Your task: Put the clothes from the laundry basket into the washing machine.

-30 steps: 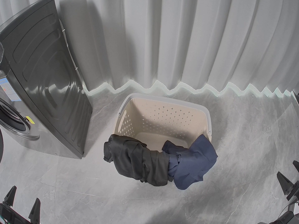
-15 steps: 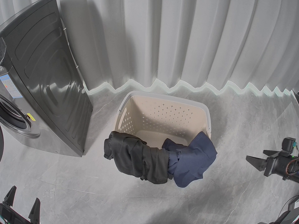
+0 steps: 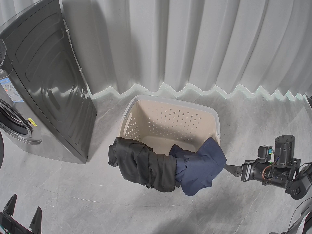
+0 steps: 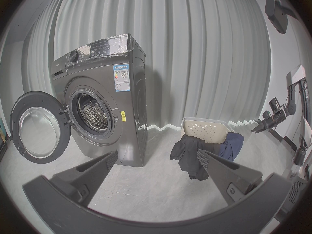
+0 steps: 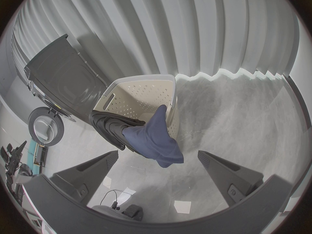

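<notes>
Your right gripper (image 5: 156,155) has its jaws spread wide with nothing between them. It hangs low over the floor (image 3: 260,121), just beside the blue garment (image 3: 201,168), and its tips point at the basket's near right corner. Your left gripper (image 4: 156,152) is likewise spread and bare, down by the floor's near left edge, well apart from the basket (image 3: 172,100).

The basket stands mid-floor, a cream plastic tub with a pale rounded rim, a slot handle in its left wall, and small cross-shaped holes through its walls. Two garments drape over its near rim, each half inside and half hanging out. The black garment (image 3: 143,166) sits at the near left corner, rumpled and thick. The blue one lies at the near right corner, smoother and folded, and the two touch at the middle.

The washer (image 3: 48,82) stands to the basket's left, dark grey metal with ribbed side panels. Its round door (image 4: 39,127) is swung open on a perforated steel drum (image 4: 94,112). A white pleated curtain (image 3: 195,33) runs along the floor's far edge.
</notes>
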{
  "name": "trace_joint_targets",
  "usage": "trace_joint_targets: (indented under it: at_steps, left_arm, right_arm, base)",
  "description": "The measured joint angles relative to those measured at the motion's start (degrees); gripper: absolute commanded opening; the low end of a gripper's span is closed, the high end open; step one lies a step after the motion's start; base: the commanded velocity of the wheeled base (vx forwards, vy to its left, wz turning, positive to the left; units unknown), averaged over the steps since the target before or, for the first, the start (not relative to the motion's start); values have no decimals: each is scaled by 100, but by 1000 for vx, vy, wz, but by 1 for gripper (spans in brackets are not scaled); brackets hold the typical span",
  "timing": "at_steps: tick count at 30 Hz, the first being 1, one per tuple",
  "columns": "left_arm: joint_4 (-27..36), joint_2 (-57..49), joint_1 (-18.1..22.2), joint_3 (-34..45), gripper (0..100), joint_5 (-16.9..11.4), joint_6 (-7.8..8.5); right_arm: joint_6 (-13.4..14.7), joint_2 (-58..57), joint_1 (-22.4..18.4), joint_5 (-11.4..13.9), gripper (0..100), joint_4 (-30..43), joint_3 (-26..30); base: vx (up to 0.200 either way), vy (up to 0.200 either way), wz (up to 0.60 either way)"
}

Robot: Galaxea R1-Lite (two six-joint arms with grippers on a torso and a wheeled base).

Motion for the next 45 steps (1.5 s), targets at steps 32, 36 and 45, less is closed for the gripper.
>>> trace_joint_targets:
  at_steps: [32, 36, 45]
  left_arm:
    - [-2, 0, 0, 0, 100, -13, -13]
    - [-2, 0, 0, 0, 100, -17, -16]
    - [0, 0, -5, 0, 100, -20, -16]
  right_arm:
    - [338, 2744, 722, -434, 100, -1330, -1184]
    - [340, 2979, 730, -436, 100, -1535, -1326]
    - [558, 3304, 741, -436, 100, -1673, -1774]
  base:
    - [0, 0, 0]
    - [0, 0, 0]
    - [0, 0, 0]
